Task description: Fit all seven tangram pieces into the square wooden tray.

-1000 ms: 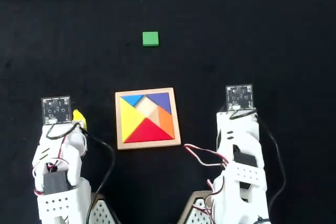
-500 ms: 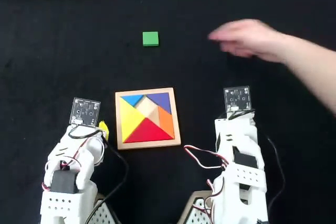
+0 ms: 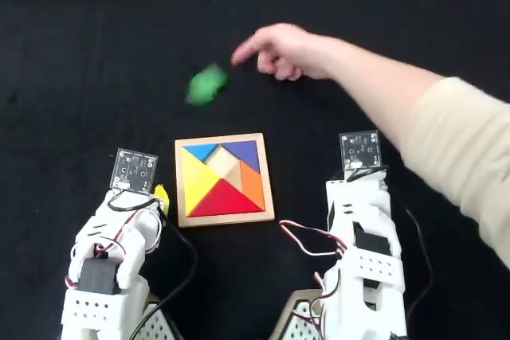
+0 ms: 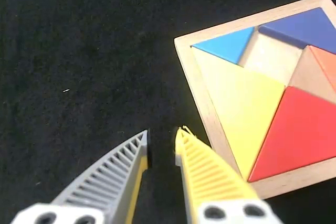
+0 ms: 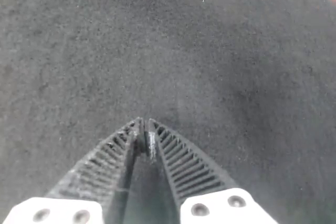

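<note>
- A person's hand (image 3: 279, 49) has come in; the green piece (image 3: 206, 85), now a blur, has shifted nearer the tray (image 3: 179, 185), still well apart.
- Our left tool (image 4: 163, 132) has swung just beside the tray's rim, narrowly parted, empty.
- Our right tool (image 5: 144, 124) sits closed on nothing.
- We judge the green piece belongs in the tray's bare gap (image 3: 225, 166).

Left arm (image 3: 107, 232), right arm (image 3: 362, 212): white printed shells, black servos (image 3: 94, 276), red-and-white cables (image 3: 307, 236). Left pincer (image 4: 163, 132): one grey, one yellow ribbed finger (image 4: 205, 174). Right pincer (image 5: 144, 125): dark ribbed fingers (image 5: 178, 156).
</note>
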